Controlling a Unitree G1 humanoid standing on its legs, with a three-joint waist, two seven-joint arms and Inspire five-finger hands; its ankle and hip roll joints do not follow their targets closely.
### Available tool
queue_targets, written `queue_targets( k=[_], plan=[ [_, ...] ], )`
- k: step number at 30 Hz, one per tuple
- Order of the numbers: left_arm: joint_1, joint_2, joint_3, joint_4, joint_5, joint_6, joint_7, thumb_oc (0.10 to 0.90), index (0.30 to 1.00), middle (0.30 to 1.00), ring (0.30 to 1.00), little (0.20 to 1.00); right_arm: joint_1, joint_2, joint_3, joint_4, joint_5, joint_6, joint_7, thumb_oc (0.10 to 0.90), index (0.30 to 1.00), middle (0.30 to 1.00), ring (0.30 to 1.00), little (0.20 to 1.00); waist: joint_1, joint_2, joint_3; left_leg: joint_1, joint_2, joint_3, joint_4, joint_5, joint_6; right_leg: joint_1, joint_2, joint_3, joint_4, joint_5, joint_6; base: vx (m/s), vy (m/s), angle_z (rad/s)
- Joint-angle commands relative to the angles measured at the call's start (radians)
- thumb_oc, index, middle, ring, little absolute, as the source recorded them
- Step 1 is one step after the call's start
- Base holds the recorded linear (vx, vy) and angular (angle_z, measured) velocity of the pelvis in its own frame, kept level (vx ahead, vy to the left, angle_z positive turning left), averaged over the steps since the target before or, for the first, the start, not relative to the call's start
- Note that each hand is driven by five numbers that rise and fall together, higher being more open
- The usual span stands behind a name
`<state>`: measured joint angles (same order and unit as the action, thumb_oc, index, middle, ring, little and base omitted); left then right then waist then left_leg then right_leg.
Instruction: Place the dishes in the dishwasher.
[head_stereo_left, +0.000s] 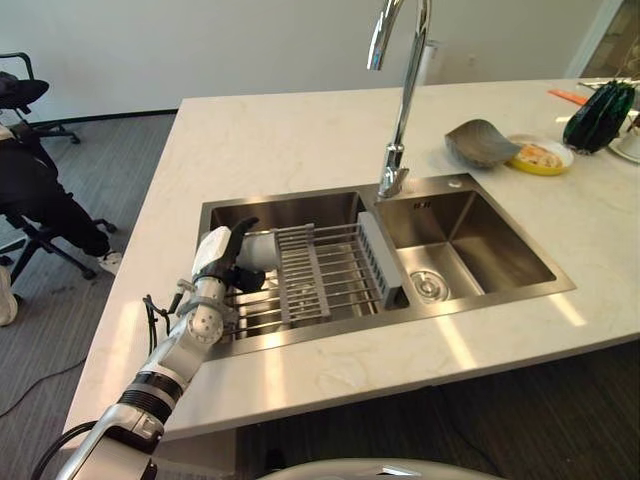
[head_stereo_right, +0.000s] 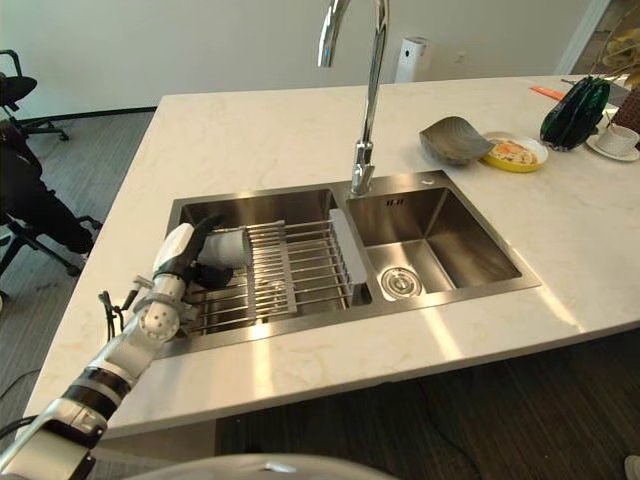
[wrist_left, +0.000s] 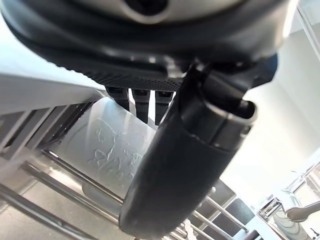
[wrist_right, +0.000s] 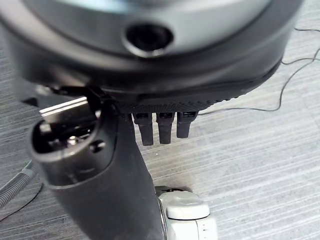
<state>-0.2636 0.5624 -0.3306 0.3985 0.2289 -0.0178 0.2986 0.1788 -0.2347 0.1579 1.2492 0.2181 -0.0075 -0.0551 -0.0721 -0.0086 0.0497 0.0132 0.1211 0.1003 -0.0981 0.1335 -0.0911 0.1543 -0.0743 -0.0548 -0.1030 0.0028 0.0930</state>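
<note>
Left hand: left hand (head_stereo_left: 222, 262) reaches into the left sink basin (head_stereo_left: 290, 212), fingers open at a pale cup (head_stereo_right: 230, 246).
Cup: lying on its side on the wire rack (head_stereo_left: 335, 272).
Right hand: right hand (wrist_right: 100, 165) hangs above grey carpet (wrist_right: 260, 165), fingers relaxed, holding nothing.
Desk: pale desk (head_stereo_left: 270, 140) carries a grey bowl (head_stereo_left: 480, 141) and yellow plate (head_stereo_left: 541, 156).

Left basin (head_stereo_left: 225, 215) crowded: wire rack (head_stereo_left: 330, 270) spans it, left hand (head_stereo_left: 225, 260) and cup (head_stereo_left: 258, 250) at its left end. Right basin (head_stereo_left: 470, 245) open. Faucet (head_stereo_left: 400, 100) stands behind the divider.
</note>
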Motion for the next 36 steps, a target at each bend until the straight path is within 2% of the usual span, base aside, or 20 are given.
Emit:
queue_targets(
  k=[1, 5, 10, 20, 21, 22, 29, 36],
  plan=[
    [-0.254, 0.036, 0.035, 0.108, 0.126, 0.017, 0.059, 0.8, 0.9, 0.9, 0.9, 0.9, -0.046, -0.023, 0.021, -0.019, -0.009, -0.01, -0.011, 0.8, 0.9, 0.9, 0.9, 0.9, 0.012, 0.015, 0.029, 0.11, -0.017, -0.028, 0.011, -0.164, -0.006, -0.067, -0.05, -0.058, 0.016, -0.004, 0.105, -0.04, -0.003, 0.0],
    [-0.289, 0.039, 0.002, 0.133, 0.186, 0.032, 0.061, 0.8, 0.9, 0.9, 0.9, 0.9, -0.047, -0.027, 0.024, -0.023, -0.01, -0.012, -0.012, 0.8, 0.9, 0.9, 0.9, 0.9, 0.009, 0.014, 0.031, 0.106, -0.018, -0.029, 0.011, -0.165, -0.005, -0.072, -0.049, -0.056, 0.016, -0.003, 0.106, -0.01, -0.002, 0.0],
    [-0.377, 0.048, -0.105, 0.226, 0.322, 0.065, 0.067, 0.8, 0.9, 0.9, 0.9, 0.9, -0.056, -0.04, 0.039, -0.024, -0.008, -0.018, -0.018, 0.8, 0.9, 0.9, 0.9, 0.9, -0.004, 0.017, 0.035, 0.109, -0.017, -0.02, 0.011, -0.177, -0.005, -0.074, -0.049, -0.049, 0.016, -0.009, 0.111, 0.0, -0.001, 0.0],
    [-0.421, 0.037, -0.153, 0.305, 0.364, 0.084, 0.087, 0.8, 0.9, 0.9, 0.9, 0.9, -0.061, -0.041, 0.039, -0.021, 0.006, -0.025, -0.03, 0.8, 0.9, 0.9, 0.9, 0.9, -0.01, 0.018, 0.045, 0.102, -0.018, -0.01, 0.011, -0.167, -0.003, -0.092, -0.052, -0.038, 0.016, 0.006, 0.113, -0.02, -0.001, -0.03],
    [-0.44, 0.029, -0.181, 0.352, 0.389, 0.1, 0.091, 0.475, 0.413, 0.413, 0.413, 0.413, -0.062, -0.04, 0.041, -0.014, 0.015, -0.028, -0.036, 0.8, 0.9, 0.9, 0.9, 0.9, -0.018, 0.02, 0.048, 0.101, -0.018, -0.005, 0.011, -0.167, -0.002, -0.097, -0.051, -0.034, 0.016, 0.007, 0.113, 0.03, 0.004, -0.03],
    [-0.441, 0.028, -0.183, 0.354, 0.389, 0.099, 0.092, 0.4, 0.3, 0.3, 0.3, 0.3, -0.061, -0.039, 0.041, -0.014, 0.015, -0.028, -0.036, 0.8, 0.9, 0.9, 0.9, 0.9, -0.017, 0.022, 0.046, 0.106, -0.017, -0.006, 0.011, -0.178, -0.003, -0.092, -0.05, -0.034, 0.016, -0.002, 0.115, 0.02, -0.002, -0.04],
    [-0.469, 0.01, -0.235, 0.472, 0.434, 0.118, 0.104, 0.4, 0.3, 0.3, 0.3, 0.3, -0.071, -0.036, 0.051, 0.004, 0.023, -0.034, -0.05, 0.8, 0.9, 0.9, 0.9, 0.9, -0.025, 0.026, 0.049, 0.108, -0.016, 0.001, 0.011, -0.179, -0.003, -0.094, -0.05, -0.029, 0.016, -0.001, 0.116, 0.01, -0.001, -0.05],
    [-0.485, 0.008, -0.262, 0.491, 0.456, 0.12, 0.103, 0.4, 0.3, 0.3, 0.3, 0.3, -0.084, -0.037, 0.054, 0.007, 0.032, -0.038, -0.06, 0.8, 0.9, 0.9, 0.9, 0.9, -0.025, 0.026, 0.052, 0.107, -0.014, 0.0, 0.011, -0.177, -0.005, -0.095, -0.049, -0.034, 0.016, 0.001, 0.116, 0.0, 0.0, 0.0]
  ],
)
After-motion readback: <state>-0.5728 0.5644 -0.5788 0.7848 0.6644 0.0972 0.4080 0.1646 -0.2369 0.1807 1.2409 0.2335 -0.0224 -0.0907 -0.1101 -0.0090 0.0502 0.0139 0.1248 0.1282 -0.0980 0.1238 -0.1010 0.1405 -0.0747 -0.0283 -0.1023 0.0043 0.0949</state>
